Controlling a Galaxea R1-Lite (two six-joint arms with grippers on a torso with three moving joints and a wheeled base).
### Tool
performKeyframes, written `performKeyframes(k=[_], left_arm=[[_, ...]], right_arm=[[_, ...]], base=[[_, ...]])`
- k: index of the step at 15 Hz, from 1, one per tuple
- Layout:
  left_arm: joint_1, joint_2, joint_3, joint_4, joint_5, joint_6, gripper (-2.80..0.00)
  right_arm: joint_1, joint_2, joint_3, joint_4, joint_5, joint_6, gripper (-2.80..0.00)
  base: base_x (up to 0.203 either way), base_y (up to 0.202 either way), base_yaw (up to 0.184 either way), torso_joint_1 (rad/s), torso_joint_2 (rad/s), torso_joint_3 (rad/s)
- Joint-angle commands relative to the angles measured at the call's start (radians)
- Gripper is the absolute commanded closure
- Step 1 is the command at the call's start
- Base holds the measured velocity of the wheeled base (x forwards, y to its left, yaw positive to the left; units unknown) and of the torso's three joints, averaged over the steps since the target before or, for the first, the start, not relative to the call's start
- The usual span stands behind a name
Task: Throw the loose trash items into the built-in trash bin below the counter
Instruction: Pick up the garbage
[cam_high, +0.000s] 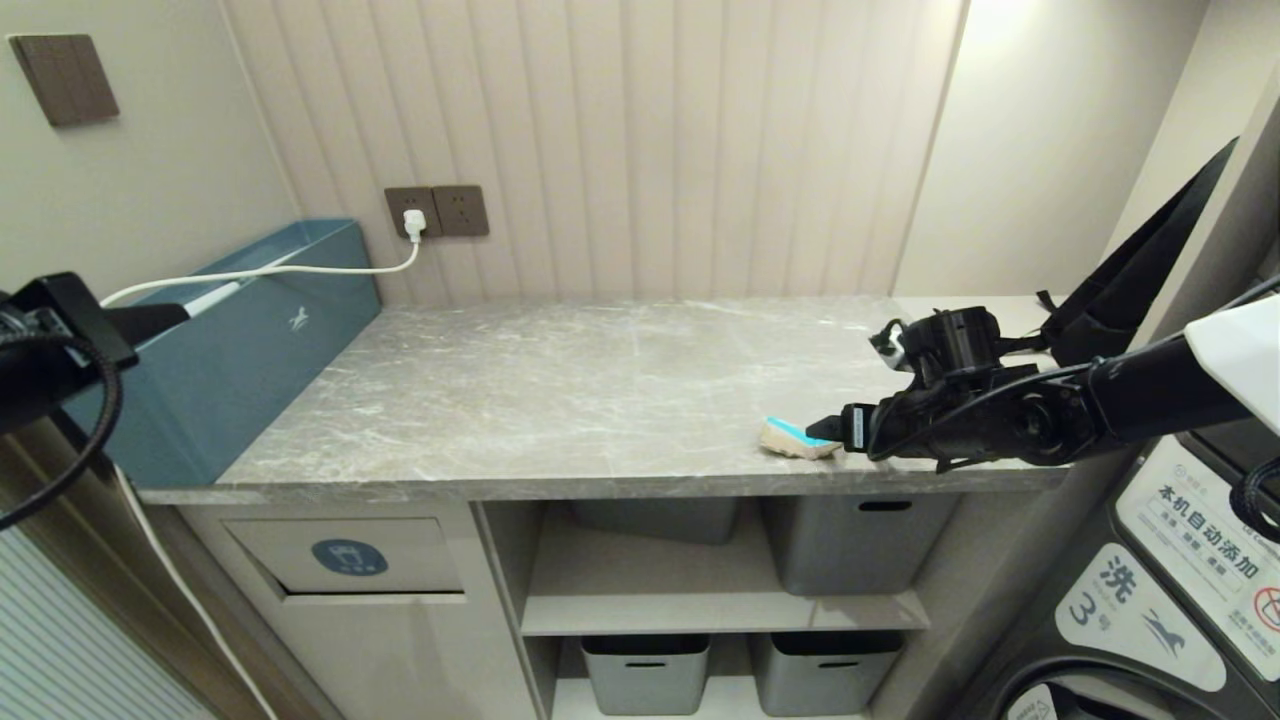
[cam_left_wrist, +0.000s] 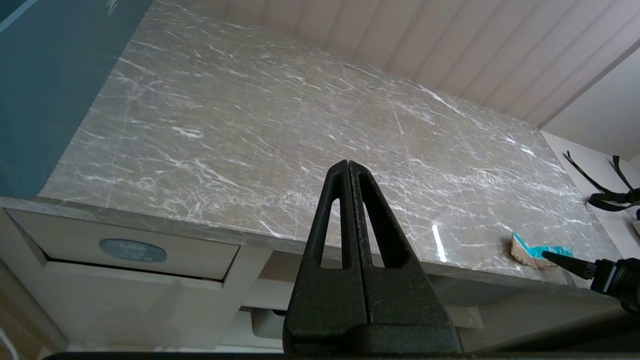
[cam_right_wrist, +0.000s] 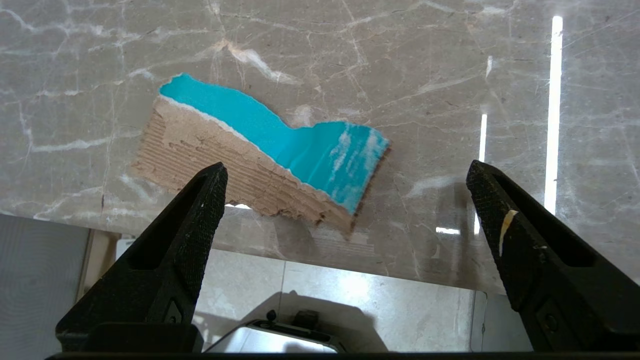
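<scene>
Scrap (cam_right_wrist: 260, 160) at counter (cam_high: 560, 400) edge (front).

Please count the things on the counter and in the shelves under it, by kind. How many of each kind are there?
Cardboard scrap: 1
Long teal-blue box: 1
Grey plastic tubs, one, one, one, one: 4
Total: 6

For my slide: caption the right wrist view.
Open right gripper poised over a torn cardboard scrap near the marble counter edge.
</scene>
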Motion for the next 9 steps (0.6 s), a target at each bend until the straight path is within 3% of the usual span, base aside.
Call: performKeyframes(k=[1,2,9], left_arm=[[0.001,0.004,0.000,-0.002,-0.001,-0.002,0.00],[0.001,0.004,0.000,-0.002,-0.001,-0.002,0.00],[0.002,-0.003,-0.010,-0.002,-0.002,-0.003,0.00]], right_arm=[[0.001,-0.005,-0.001,-0.003,0.001,0.001,-2.80],[0.001,-0.005,-0.001,-0.001,0.001,0.001,0.00],[0.014,0.050,-0.034,-0.005,0.001,-0.008,0.00]], base=[[0.000,0.000,0.000,0.000,0.00,0.000],[0.000,0.000,0.000,0.000,0.00,0.000],[0.000,0.000,0.000,0.000,0.00,0.000]])
